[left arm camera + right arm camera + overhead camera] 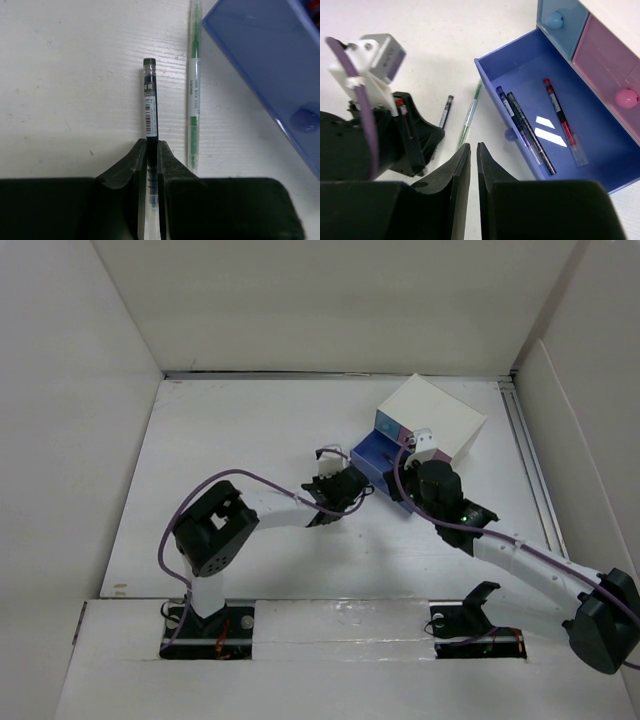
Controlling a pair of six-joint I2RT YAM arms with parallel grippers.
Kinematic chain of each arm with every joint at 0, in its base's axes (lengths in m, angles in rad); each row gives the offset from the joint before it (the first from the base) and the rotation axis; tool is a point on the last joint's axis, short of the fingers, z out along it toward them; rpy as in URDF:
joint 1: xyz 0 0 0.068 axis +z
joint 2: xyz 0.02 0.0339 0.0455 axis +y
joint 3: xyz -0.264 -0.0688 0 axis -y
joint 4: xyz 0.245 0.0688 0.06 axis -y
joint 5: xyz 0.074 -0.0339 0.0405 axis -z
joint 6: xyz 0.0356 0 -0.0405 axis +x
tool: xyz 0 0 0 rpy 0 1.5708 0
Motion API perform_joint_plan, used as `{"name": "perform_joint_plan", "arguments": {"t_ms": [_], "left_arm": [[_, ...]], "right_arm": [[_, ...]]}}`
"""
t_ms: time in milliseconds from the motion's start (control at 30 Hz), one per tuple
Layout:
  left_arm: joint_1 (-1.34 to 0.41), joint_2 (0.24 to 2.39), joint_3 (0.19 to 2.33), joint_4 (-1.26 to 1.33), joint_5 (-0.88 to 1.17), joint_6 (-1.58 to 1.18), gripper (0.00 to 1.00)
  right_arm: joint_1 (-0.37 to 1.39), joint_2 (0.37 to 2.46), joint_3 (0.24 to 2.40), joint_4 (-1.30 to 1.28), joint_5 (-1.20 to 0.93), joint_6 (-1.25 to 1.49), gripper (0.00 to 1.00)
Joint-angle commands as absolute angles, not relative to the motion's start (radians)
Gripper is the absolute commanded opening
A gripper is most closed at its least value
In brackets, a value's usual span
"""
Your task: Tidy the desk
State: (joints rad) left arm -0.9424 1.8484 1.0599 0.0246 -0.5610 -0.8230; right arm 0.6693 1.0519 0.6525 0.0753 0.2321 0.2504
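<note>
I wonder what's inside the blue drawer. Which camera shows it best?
Right wrist: it looks straight into the open drawer, with three pens inside. The top view shows it small, partly behind the right arm; the left wrist shows only part of its front.

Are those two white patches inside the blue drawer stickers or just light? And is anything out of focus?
Right wrist view: the patches on the blue drawer floor look like lamp glare, not stickers. Left wrist view: the black pen is sharp, the left tool around it dark and featureless. Top view: even light, faint shadows.
</note>
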Motion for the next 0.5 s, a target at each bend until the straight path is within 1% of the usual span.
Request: {"name": "perform_joint_plan", "arguments": {"t_ms": [0,200,267,367,467], "left_arm": [[-0.946,1.717,1.057,0.005,-0.575,-0.812,0.00],[-0.946,1.595,1.054,0.060,-0.508,-0.801,0.00],[-0.946,1.568,1.060,0.113,-0.479,-0.792,0.00],[-0.946,1.588,1.101,0.176,-0.419,-0.775,0.00],[-0.934,1.658,1.192,0.205,-0.384,-0.778,0.00]], "right_arm": [[0.675,1.020,0.641,0.121,0.255,0.244,0.16],[0.675,0.973,0.629,0.117,0.287,0.250,0.16],[0.675,0.959,0.629,0.114,0.291,0.256,0.16],[0.675,0.922,0.635,0.091,0.295,0.261,0.16],[0.675,0.879,0.644,0.057,0.305,0.264,0.16]]}}
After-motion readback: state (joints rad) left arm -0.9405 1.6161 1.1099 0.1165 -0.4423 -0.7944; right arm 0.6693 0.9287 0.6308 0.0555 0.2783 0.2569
